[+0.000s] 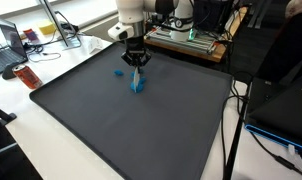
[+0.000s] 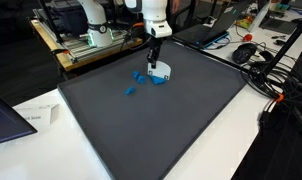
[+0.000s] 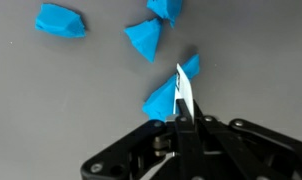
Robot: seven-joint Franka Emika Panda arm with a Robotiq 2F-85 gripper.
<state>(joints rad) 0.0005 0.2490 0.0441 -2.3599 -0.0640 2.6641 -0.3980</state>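
Wrist view: the gripper (image 3: pixel 181 122) enters from the bottom edge, its black fingers pressed together on a thin white piece (image 3: pixel 181 92) seen edge-on; what that piece is cannot be told. The white piece stands over the nearest blue scrap (image 3: pixel 161 100), which lies on the dark grey mat (image 3: pixel 51 100); whether the two touch is not clear. Three further blue scraps lie toward the top of this view: one at the upper left (image 3: pixel 61 18), one near the middle (image 3: pixel 146 40), and one cut by the top edge (image 3: pixel 166 7). In both exterior views the white arm (image 1: pixel 131 20) (image 2: pixel 154 15) points the gripper (image 1: pixel 136 62) (image 2: pixel 152 62) straight down at a blue clump (image 1: pixel 138 84) (image 2: pixel 154 78) on the far part of the mat (image 1: pixel 141 130) (image 2: pixel 161 125). A smaller blue scrap (image 1: pixel 118 71) (image 2: pixel 132 91) lies near the clump but apart from it. Beyond the mat, in an exterior view, stand a laptop (image 1: pixel 5 45) and a red can (image 1: pixel 28 76). In an exterior view a sheet of paper (image 2: pixel 36 115) lies beside the mat's corner, and black cables (image 2: pixel 263 70) trail off the table edge.
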